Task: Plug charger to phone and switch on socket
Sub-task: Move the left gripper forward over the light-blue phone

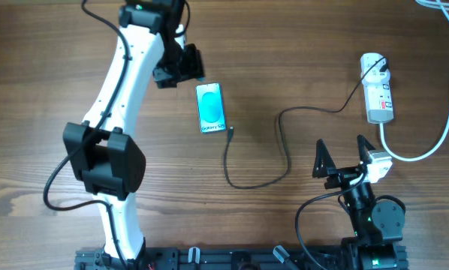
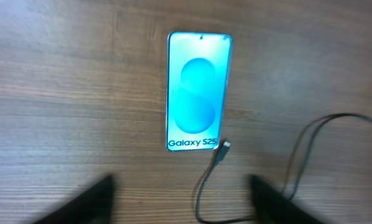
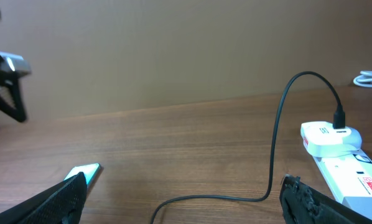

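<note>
From overhead, the phone [image 1: 211, 109] lay flat in the upper middle of the wood-grain worktop [image 1: 284, 45], its cyan screen glowing. The charger [image 1: 258, 180], a thin black cable, ran in a loose loop from beside the phone across to the socket [image 1: 380, 101] at the upper right. This view alone showed the whole run of the cable and the thick white cord [image 1: 435, 146] curving away from the strip.

The left wrist view gave the detail. It showed a glossy rounded rectangle with "Galaxy S25" printed at its lower end. The cable's small tip [image 2: 225, 147] lay just beside the lower right corner and was not seated in the phone. The left tool [image 2: 183, 202] hung above the worktop with its blurred dark fingers [image 2: 93, 202] spread wide, grasping nothing.

The right wrist view looked low across the worktop. It showed the dark plug [image 3: 339, 119] standing in a white block at the far end of the oblong white strip, which carried red markings. The right tool [image 3: 186, 205] was likewise released, with its black textured fingers wide apart at the lower corners.
</note>
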Robot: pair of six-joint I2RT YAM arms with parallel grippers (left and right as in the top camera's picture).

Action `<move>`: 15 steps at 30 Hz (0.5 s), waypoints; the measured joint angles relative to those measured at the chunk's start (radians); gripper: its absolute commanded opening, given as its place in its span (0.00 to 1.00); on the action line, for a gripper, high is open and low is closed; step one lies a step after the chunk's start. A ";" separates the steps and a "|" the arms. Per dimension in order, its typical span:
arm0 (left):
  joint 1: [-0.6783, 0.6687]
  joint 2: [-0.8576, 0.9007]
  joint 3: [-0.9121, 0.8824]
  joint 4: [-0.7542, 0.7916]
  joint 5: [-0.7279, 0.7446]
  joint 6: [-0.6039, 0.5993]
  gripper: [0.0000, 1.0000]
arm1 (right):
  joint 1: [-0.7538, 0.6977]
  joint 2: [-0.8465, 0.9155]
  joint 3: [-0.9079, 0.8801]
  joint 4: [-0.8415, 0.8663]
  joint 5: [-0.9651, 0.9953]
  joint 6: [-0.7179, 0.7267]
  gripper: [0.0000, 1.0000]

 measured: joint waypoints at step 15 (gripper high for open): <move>-0.102 0.002 -0.367 0.362 -0.075 -0.101 1.00 | 0.000 0.000 0.000 0.000 0.000 0.000 1.00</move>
